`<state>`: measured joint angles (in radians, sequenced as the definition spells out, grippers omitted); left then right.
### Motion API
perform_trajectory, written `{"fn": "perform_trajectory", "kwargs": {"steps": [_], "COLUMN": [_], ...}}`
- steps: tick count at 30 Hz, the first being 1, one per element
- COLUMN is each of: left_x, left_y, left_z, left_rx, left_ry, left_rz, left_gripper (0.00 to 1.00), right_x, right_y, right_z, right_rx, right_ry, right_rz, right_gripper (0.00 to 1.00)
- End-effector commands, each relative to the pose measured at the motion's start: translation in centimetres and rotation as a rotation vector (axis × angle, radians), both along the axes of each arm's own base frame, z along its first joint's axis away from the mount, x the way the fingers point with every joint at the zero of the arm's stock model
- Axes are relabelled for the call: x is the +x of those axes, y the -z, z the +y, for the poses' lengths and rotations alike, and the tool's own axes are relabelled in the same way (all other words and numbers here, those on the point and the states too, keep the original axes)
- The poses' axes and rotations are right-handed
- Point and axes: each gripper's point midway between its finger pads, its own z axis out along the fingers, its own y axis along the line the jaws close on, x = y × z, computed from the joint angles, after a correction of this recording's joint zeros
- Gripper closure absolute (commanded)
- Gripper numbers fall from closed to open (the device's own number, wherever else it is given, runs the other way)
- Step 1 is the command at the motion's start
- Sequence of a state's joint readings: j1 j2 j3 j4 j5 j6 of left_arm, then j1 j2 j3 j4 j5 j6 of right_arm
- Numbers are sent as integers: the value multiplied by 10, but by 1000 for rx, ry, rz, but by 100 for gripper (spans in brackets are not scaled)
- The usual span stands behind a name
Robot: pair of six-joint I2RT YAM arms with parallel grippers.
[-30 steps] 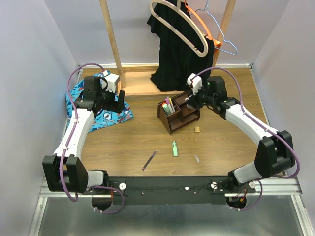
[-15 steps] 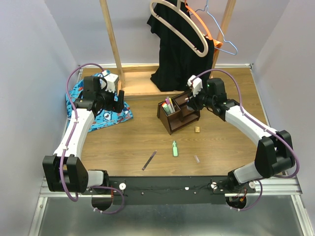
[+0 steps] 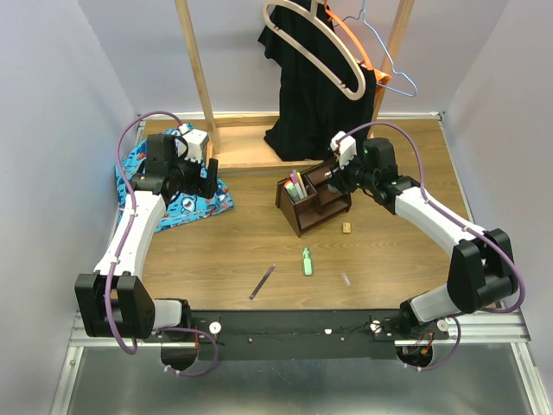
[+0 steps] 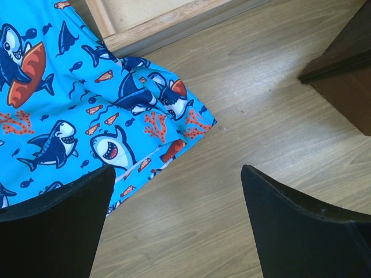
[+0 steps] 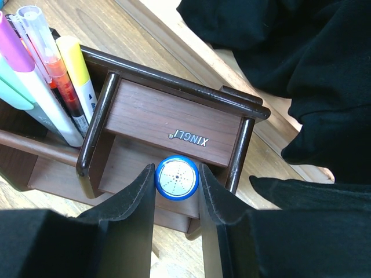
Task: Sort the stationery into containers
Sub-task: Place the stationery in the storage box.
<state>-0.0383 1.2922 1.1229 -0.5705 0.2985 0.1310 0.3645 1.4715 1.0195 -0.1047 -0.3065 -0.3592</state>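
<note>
The dark brown organizer point(image 3: 313, 201) stands mid-table; it also shows in the right wrist view point(image 5: 174, 124). Pink, yellow, orange and pale green markers point(image 5: 52, 81) stand in its tall left slot. My right gripper point(image 5: 177, 185) is shut on the small blue bottle point(image 5: 177, 177), holding it over the organizer's low tray. On the table lie a pale green marker point(image 3: 306, 260), a thin purple pen point(image 3: 262, 281) and a tan eraser point(image 3: 346, 228). My left gripper point(image 4: 174, 197) is open and empty above the table beside the blue cloth point(image 4: 64, 110).
A light wooden rack base point(image 3: 251, 151) with uprights stands at the back, with a black garment point(image 3: 315, 95) and hangers on it. A small clear item point(image 3: 346, 279) lies near the front edge. The organizer's corner point(image 4: 348, 75) shows at the right of the left wrist view.
The right gripper has stayed in place with the blue bottle. The left arm has not moved.
</note>
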Motion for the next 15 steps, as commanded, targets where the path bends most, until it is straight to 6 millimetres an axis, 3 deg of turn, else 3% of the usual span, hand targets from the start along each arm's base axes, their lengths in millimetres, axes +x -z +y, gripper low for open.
{"fn": "perform_trajectory", "kwargs": {"steps": [1,5,10,15], "left_x": [-1,-2,-3,-3], "left_y": [-8,-7,-8,-11], "left_z": [1,0,0,-2], "left_rx": [-14,-18,-22,-31], "left_ry": [-1,1,1,1], "left_rz": [-28,-29,-31,-39], "left_gripper": [1,1,1,1], "right_x": [-3,-3,-4,-7], "right_y": [7,4,-4,-16], "right_z": [-10,-10,-9,-10], "right_rx": [-17,-19,-12,5], "right_ry": [39,42,43,49], "right_rz": [27,26,24,21], "right_gripper": [59,54,37,35]}}
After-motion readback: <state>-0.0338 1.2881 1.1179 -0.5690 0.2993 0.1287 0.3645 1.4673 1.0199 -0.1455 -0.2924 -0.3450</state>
